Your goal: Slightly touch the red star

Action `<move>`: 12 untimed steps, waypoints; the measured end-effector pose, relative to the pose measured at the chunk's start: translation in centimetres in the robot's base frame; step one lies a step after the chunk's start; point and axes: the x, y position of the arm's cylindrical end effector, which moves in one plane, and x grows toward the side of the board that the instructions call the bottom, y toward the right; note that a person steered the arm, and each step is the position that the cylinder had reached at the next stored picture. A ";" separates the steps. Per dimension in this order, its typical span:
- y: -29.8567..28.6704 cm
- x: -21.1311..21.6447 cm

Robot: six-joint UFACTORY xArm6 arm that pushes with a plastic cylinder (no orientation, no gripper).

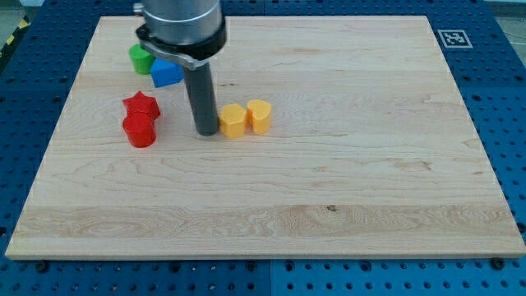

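Nearest the camera lies a wide bare stretch of the wooden board [271,222], with every block gathered in the upper left part of the view. From there, the red star [141,105] is the thing to be touched: it sits toward the view's left, directly above a red cylinder [140,130], and the two look to be touching or nearly so. My tip [206,131] stands to the view's right of the star, apart from it, with open wood between them, so I judge the touch not yet made. Just beside my tip on its right is a yellow hexagon-like block [233,121], so close that I cannot tell whether they are in contact, and beside that a second yellow block [260,116], perhaps heart-shaped. Farther up, partly behind the arm's housing, are a blue block [166,73] and a green block [140,58], shapes unclear. There is no claw here, only the rod, so nothing is held. What remains, in my judgement, is a short slide leftward, ending gently at the star's right edge without shoving it.
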 end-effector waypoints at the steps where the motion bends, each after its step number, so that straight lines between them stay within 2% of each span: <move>1: 1.7 0.0; 7: -2.7 -4.4; 12: -12.3 -7.2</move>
